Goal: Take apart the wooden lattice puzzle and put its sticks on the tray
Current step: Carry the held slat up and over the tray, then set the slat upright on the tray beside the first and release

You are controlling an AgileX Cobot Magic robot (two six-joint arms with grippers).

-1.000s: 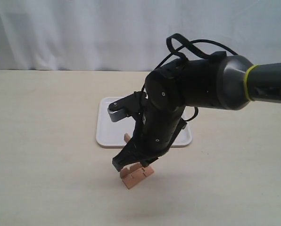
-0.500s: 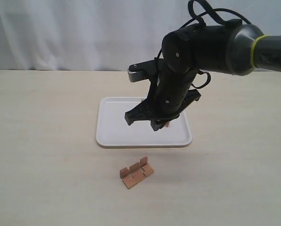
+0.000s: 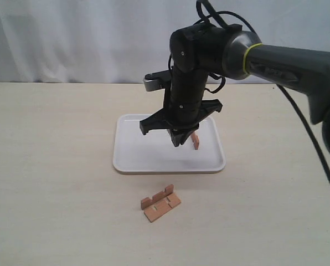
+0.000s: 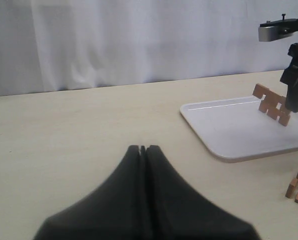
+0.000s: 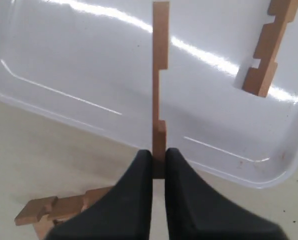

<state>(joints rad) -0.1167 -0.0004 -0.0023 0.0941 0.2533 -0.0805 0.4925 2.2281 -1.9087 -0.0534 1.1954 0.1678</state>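
My right gripper (image 5: 159, 152) is shut on one end of a notched reddish-brown stick (image 5: 159, 75), holding it over the white tray (image 5: 89, 50). In the exterior view this gripper (image 3: 179, 141) hangs just above the tray (image 3: 137, 152), and the held stick is mostly hidden behind it. Another stick (image 5: 266, 50) lies on the tray, also seen in the exterior view (image 3: 195, 139). The remaining part of the lattice puzzle (image 3: 160, 202) sits on the table in front of the tray. My left gripper (image 4: 143, 148) is shut on nothing, high over the table, well apart from the tray (image 4: 229, 130).
A white curtain (image 3: 71, 39) closes off the back of the light wooden table (image 3: 49, 183). The right arm's dark forearm (image 3: 276, 58) reaches in from the right above the tray.
The right gripper rose from the puzzle with a stick in it and moved back over the tray. The rest of the puzzle stayed on the table.
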